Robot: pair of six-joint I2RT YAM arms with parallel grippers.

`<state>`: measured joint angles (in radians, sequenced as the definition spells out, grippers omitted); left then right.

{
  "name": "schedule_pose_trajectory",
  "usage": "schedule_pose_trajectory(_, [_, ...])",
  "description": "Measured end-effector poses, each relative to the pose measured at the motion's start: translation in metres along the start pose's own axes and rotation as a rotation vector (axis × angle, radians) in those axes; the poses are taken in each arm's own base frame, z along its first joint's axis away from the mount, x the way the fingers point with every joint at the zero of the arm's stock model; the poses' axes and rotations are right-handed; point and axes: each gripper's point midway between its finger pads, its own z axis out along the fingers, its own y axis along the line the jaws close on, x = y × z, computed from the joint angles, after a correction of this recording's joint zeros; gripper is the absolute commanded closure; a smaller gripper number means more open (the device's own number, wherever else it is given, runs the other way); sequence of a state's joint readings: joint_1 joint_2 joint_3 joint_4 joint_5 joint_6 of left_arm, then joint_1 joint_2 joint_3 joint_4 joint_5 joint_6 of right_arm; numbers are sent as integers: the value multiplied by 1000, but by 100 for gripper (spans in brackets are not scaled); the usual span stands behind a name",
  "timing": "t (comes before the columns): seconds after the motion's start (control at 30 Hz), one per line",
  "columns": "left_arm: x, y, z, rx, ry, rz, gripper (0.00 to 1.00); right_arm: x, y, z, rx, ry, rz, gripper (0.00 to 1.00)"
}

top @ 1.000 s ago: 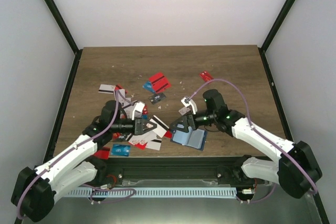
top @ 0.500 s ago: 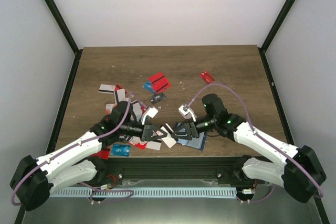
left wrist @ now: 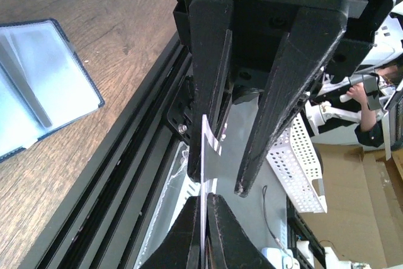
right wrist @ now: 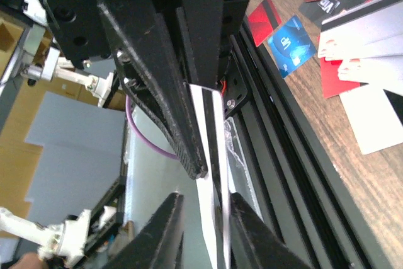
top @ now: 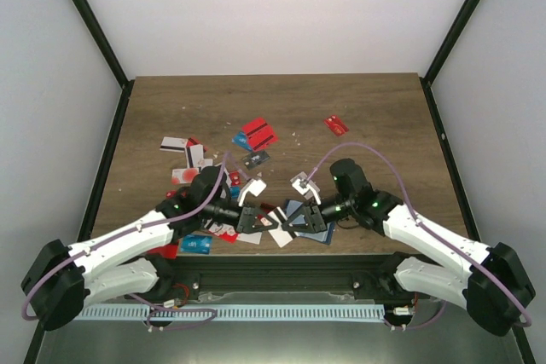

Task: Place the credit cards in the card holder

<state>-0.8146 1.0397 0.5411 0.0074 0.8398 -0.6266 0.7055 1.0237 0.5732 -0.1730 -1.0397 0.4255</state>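
- Credit cards [top: 258, 134] lie strewn over the middle and left of the wooden table [top: 367, 100], red, white, blue and grey, so most of the task looks undone.
- The left gripper [left wrist: 204, 201] reaches into the lower centre of the top view. It is clamped tight on one white card [left wrist: 210, 149] and holds it out edge-on, as if offering it.
- The right gripper [right wrist: 206, 198] faces it nose to nose. Its fingers [right wrist: 170, 231] straddle the card's free end with a gap showing, so it is not gripping yet. This reads as a handover.
- The card holder [left wrist: 56, 80] lies open and flat on the table, pale pockets up. It sits at lower centre of the top view, just beneath the right gripper, which is probably why that arm takes the card.
- The white card has a black stripe. It hangs between both grippers near the table's front edge, apart from the holder.
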Motion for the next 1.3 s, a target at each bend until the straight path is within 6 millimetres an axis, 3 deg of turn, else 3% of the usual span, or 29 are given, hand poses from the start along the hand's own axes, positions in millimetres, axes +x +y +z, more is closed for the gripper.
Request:
schedule_pose_trajectory(0.1, [-1, -1, 1, 5, 4, 4, 96, 1, -1, 0, 4, 0, 9, 99])
schedule_pose_trajectory(0.17, [-1, -2, 2, 6, 5, 8, 95, 1, -2, 0, 7, -1, 15, 99])
schedule_pose_trajectory(0.3, [-3, 5, 3, -24, -6, 2, 59, 1, -5, -1, 32, -15, 36, 99])
schedule_pose_trajectory(0.43, [-11, 23, 4, -115, -49, 2, 50, -2, -19, -5, 144, -67, 112, 99])
schedule_pose_trajectory(0.53, [-15, 42, 5, -197, -77, -17, 50, -1, -41, -16, 292, -130, 231, 99])
schedule_pose_trajectory(0.67, [-19, 76, 8, -330, -95, -59, 58, 12, -73, -32, 480, -191, 404, 99])
schedule_pose_trajectory(0.87, [-33, 101, 15, -433, -104, -68, 68, 53, -116, -52, 701, -215, 635, 99])
schedule_pose_trajectory(1.0, [-44, 111, 22, -470, -97, -60, 73, 68, -130, -60, 785, -223, 716, 99])
schedule_pose_trajectory(1.3, [-44, 149, 32, -592, -47, -79, 78, 66, -142, -63, 809, -259, 762, 99])
